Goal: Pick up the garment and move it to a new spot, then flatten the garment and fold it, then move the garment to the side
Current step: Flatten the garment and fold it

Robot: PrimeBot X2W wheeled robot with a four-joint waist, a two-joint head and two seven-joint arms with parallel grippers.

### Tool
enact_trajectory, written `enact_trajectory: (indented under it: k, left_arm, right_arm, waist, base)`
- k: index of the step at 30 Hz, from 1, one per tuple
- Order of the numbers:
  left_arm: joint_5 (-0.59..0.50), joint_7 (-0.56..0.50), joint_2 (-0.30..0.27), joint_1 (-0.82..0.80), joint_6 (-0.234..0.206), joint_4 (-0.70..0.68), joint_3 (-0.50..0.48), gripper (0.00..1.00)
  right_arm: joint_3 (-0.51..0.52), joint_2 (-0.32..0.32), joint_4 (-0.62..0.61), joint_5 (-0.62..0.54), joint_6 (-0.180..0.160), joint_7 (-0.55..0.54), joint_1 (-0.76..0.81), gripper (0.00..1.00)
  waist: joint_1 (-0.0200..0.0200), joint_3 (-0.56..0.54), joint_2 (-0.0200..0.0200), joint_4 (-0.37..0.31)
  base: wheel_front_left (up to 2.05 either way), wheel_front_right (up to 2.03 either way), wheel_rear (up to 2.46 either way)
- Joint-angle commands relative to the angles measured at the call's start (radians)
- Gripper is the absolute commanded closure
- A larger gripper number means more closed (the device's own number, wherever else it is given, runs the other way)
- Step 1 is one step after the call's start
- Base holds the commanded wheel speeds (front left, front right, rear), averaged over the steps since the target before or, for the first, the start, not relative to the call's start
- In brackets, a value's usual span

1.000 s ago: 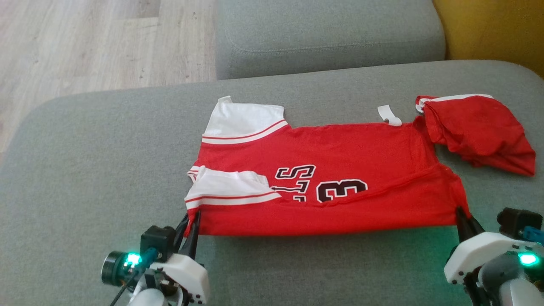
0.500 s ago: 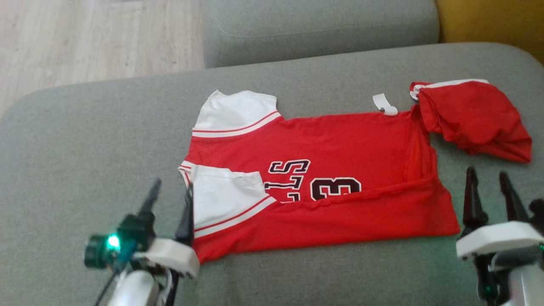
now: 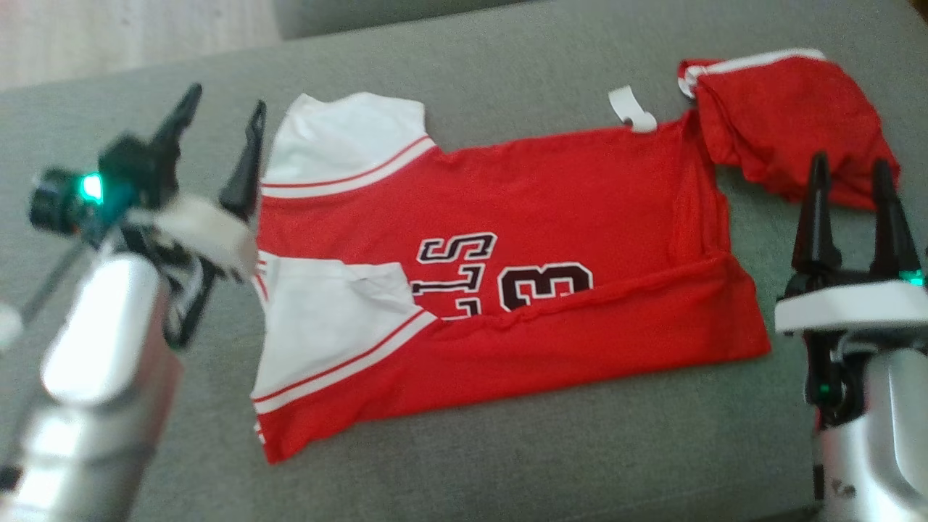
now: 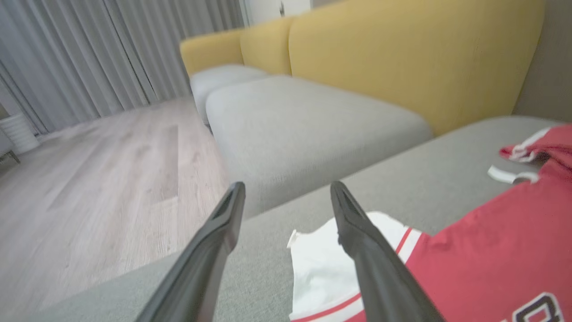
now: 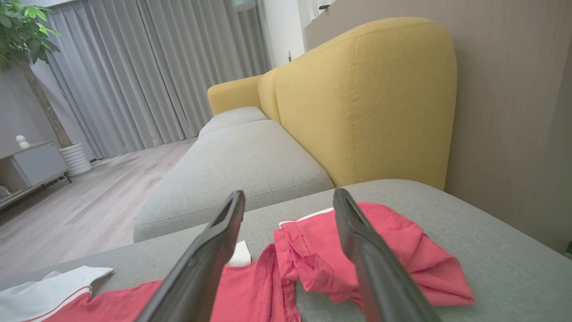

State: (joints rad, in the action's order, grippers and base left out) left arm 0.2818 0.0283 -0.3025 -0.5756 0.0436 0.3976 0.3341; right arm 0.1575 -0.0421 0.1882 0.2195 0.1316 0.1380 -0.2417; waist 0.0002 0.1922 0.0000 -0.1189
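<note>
The garment [image 3: 544, 217] is a red jersey with white sleeves and dark numerals, lying spread on the grey cushion [image 3: 507, 449], its near edge folded up over the print. Another red garment lies bunched at the far right [image 3: 790, 123]. My left gripper [image 3: 221, 119] hovers open beside the far white sleeve [image 4: 321, 268], holding nothing. On the right, my right gripper [image 3: 852, 174] stands open next to the bunched red garment [image 5: 402, 255], empty. In both wrist views the fingers [image 4: 219, 232] [image 5: 223, 232] are spread apart above the cushion.
A second grey cushion [image 5: 237, 165] lies beyond this one, with a yellow sofa back [image 5: 366, 98] behind. Wooden floor [image 4: 89, 179] lies past the cushion's far left edge. Grey curtains [image 5: 156, 71], a plant [image 5: 22, 40] and a low cabinet [image 5: 27, 165] stand further off.
Both grippers have let go of the garment's near edge, opened, and moved away from me along its two sides. The head camera has tilted down, shifting the whole picture.
</note>
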Motion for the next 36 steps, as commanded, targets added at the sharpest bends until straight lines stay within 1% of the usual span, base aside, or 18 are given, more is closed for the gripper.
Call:
enact_trajectory:
  k: [1,3,5,7,10,13,17,18,27,28,29,30,32,35,36]
  left_arm:
    - [-0.005,-0.048,-0.056,-0.096,0.026,0.008,-0.018,0.0]
    - [0.01,-0.117,-0.079,-0.166,0.058,0.071,0.002,0.0]
    - [0.031,-0.189,-0.103,-0.231,0.077,0.138,0.033,0.0]
    - [0.048,-0.243,-0.129,-0.289,0.084,0.197,0.067,0.0]
    - [0.103,-0.308,-0.168,-0.353,0.086,0.265,0.122,0.0]
    - [0.17,-0.336,-0.21,-0.397,0.087,0.307,0.177,0.0]
    - [0.241,-0.348,-0.245,-0.442,0.087,0.349,0.222,0.0]
    - [0.269,-0.352,-0.257,-0.46,0.087,0.369,0.247,0.0]
    - [0.362,-0.4,-0.277,-0.498,0.087,0.442,0.355,0.0]
    - [0.374,-0.411,-0.276,-0.497,0.087,0.446,0.368,0.34]
    - [0.385,-0.416,-0.276,-0.496,0.087,0.447,0.38,0.76]
    - [0.394,-0.411,-0.277,-0.498,0.087,0.446,0.389,1.0]
    - [0.404,-0.378,-0.28,-0.502,0.087,0.448,0.398,1.0]
    - [0.4,-0.296,-0.271,-0.511,0.087,0.458,0.401,1.0]
    - [0.4,-0.296,-0.271,-0.511,0.087,0.458,0.401,1.0]
  right_arm:
    - [-0.032,-0.008,-0.039,0.009,-0.001,0.012,-0.047,0.0]
    - [-0.043,-0.008,-0.042,0.018,-0.001,0.018,-0.069,0.0]
    - [-0.057,-0.008,-0.043,0.027,-0.001,0.024,-0.089,0.0]
    - [-0.072,-0.008,-0.045,0.037,-0.001,0.031,-0.106,0.0]
    - [-0.095,-0.008,-0.048,0.056,-0.001,0.043,-0.13,0.0]
    - [-0.114,-0.008,-0.048,0.073,-0.001,0.055,-0.144,0.0]
    - [-0.134,-0.008,-0.044,0.087,-0.001,0.068,-0.151,0.0]
    - [-0.141,-0.008,-0.039,0.09,-0.001,0.074,-0.152,0.0]
    - [-0.152,-0.008,-0.018,0.094,-0.001,0.089,-0.156,0.0]
    - [-0.151,-0.008,-0.016,0.092,-0.001,0.089,-0.156,0.0]
    - [-0.149,-0.008,-0.014,0.09,-0.001,0.089,-0.156,0.0]
    - [-0.146,-0.008,-0.012,0.087,-0.001,0.089,-0.157,0.0]
    - [-0.139,-0.008,-0.008,0.078,-0.001,0.085,-0.157,0.0]
    - [-0.134,-0.008,-0.007,0.05,-0.001,0.067,-0.159,0.0]
    - [-0.134,-0.008,-0.007,0.05,-0.001,0.067,-0.159,0.0]
  waist:
    - [-0.0002,0.055,0.0,-0.044]
    - [-0.0002,0.084,0.0,-0.064]
    - [-0.0002,0.111,0.0,-0.087]
    - [-0.0002,0.137,0.0,-0.109]
    - [-0.0002,0.177,0.0,-0.145]
    - [-0.0002,0.206,0.0,-0.174]
    - [-0.0002,0.233,0.0,-0.203]
    - [-0.0002,0.24,0.0,-0.212]
    - [-0.0002,0.249,0.0,-0.235]
    - [-0.0002,0.248,0.0,-0.235]
    - [-0.0002,0.245,0.0,-0.234]
    - [-0.0002,0.243,0.0,-0.233]
    - [-0.0002,0.237,0.0,-0.227]
    - [-0.0002,0.218,0.0,-0.213]
    - [-0.0002,0.218,0.0,-0.213]
  base:
    - [0.0,0.0,0.0]
    - [0.0,0.0,0.0]
    - [0.0,0.0,0.0]
    - [0.0,0.0,0.0]
    - [0.0,0.0,0.0]
    - [0.0,0.0,0.0]
    - [0.0,0.0,0.0]
    - [0.0,0.0,0.0]
    - [0.0,0.0,0.0]
    - [0.0,0.0,0.0]
    - [0.0,0.0,0.0]
    - [0.0,0.0,0.0]
    - [0.0,0.0,0.0]
    - [0.0,0.0,0.0]
    - [0.0,0.0,0.0]
